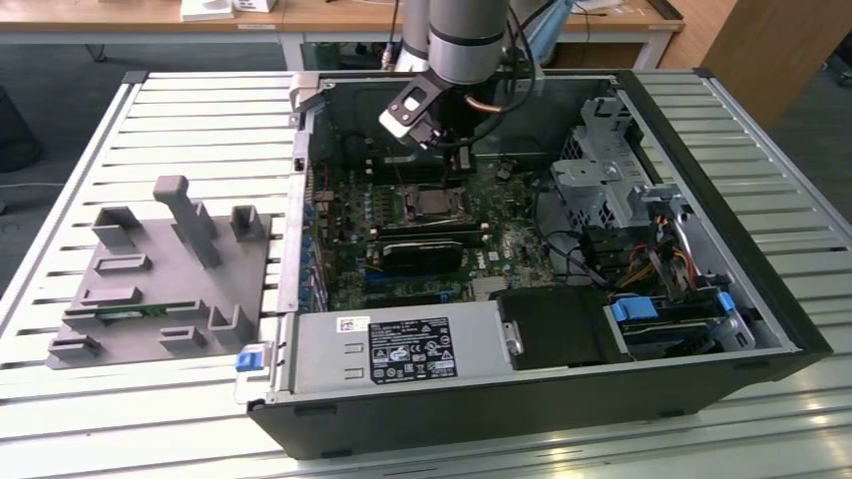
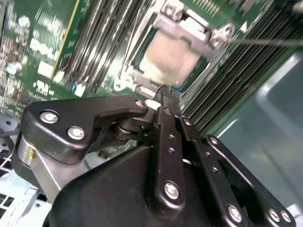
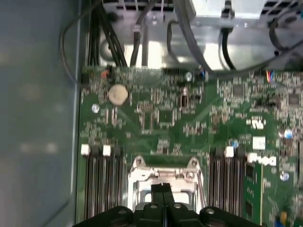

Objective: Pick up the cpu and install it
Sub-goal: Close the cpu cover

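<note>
In the second wrist view a pale silvery-grey square, which I take for the cpu (image 2: 171,56), lies flat inside the metal socket frame (image 2: 208,35) on the green motherboard. My gripper (image 2: 166,92) hangs just above the socket's edge, its two black fingers pressed together with nothing visible between them. In the first wrist view the shut fingers (image 3: 162,189) stand over the same socket frame (image 3: 142,174). In the exterior view the gripper (image 1: 460,163) hovers inside the open computer case, just beyond the socket (image 1: 423,205).
The open case (image 1: 745,299) lies on a slatted table, with a black finned block (image 1: 423,254), memory slots, cables (image 1: 586,259) and a drive cage (image 1: 606,175) around the socket. A grey holder fixture (image 1: 160,269) stands at the exterior view's left. The power supply (image 1: 399,349) fills the case's near side.
</note>
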`<state>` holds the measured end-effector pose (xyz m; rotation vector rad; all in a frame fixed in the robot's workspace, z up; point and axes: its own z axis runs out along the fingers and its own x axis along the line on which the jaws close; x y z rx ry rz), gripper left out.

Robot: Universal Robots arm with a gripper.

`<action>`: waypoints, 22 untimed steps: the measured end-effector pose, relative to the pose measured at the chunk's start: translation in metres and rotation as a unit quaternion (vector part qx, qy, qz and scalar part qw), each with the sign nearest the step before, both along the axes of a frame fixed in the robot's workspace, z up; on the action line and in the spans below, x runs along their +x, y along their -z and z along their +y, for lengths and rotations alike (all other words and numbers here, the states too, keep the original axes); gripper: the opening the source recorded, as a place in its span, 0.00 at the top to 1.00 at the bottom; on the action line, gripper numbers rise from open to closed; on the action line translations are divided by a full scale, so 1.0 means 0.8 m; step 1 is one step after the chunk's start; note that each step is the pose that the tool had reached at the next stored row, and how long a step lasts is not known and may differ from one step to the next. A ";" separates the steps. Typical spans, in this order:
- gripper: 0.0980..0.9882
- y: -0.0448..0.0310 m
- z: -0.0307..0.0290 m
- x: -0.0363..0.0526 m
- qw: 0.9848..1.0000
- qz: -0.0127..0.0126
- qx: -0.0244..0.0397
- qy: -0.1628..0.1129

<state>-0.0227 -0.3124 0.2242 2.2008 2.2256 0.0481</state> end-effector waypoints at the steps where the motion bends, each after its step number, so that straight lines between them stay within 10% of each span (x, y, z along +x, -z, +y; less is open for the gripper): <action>1: 0.99 0.0000 0.0000 -0.004 1.000 0.000 0.000 0.000; 22: 0.99 0.0111 0.0001 -0.046 1.000 0.003 0.000 0.000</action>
